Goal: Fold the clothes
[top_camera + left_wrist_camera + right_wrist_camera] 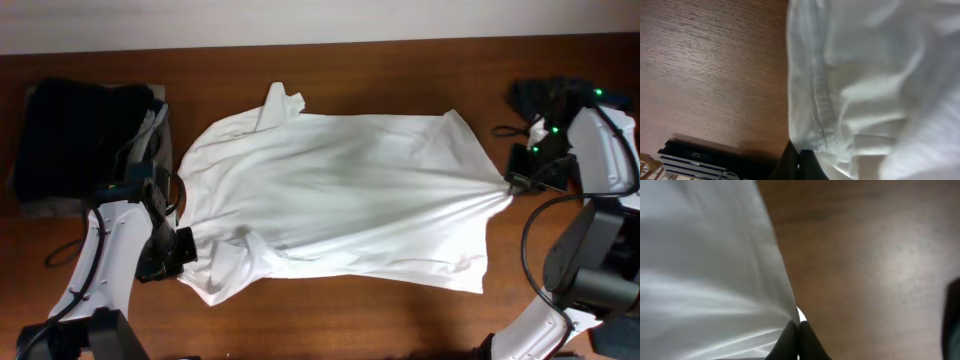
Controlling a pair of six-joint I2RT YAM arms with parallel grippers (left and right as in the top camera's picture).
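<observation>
White T-shirt (pixel 340 200) lies rumpled on bench (pixel 400 70), creases fanning toward right fingers (pixel 810 347), clamped on its edge; left fingers (pixel 812 167) clamped on opposite edge.

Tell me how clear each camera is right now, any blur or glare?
Overhead: sharp and evenly lit, creases in the white T-shirt read clearly. Left wrist: table grain crisp, cloth soft and blurred toward the right. Right wrist: whole frame out of focus, pale glare on the wood at right.
</observation>
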